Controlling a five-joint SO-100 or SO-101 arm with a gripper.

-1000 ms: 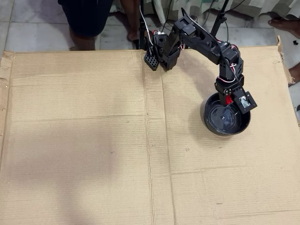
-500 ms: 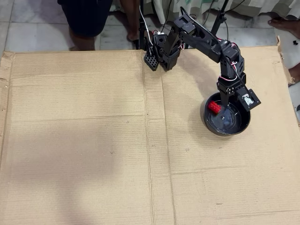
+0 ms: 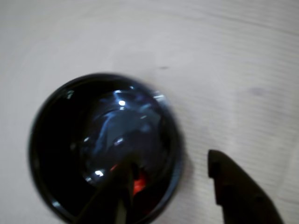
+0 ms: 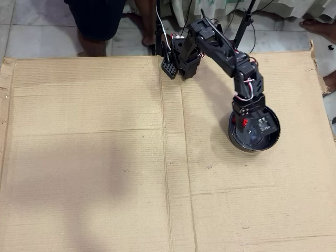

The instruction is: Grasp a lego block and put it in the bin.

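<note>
The bin, a glossy black bowl (image 3: 60,140), fills the left of the wrist view. In the overhead view it sits on the cardboard at the right (image 4: 269,140). A patch of the red lego block (image 3: 138,185) shows low inside the bowl, right beside my left finger; I cannot tell whether it touches the finger. My gripper (image 3: 168,163) hangs over the bowl's right side with its jaws wide apart. The left finger (image 3: 112,196) is over the bowl and the right finger (image 3: 236,191) is outside the rim. From overhead the gripper (image 4: 255,125) covers part of the bowl.
A large flat cardboard sheet (image 4: 105,157) covers the work area. The arm's base (image 4: 181,58) stands at the sheet's far edge. A person's legs (image 4: 97,21) are behind it, with stand legs and cables at the back right.
</note>
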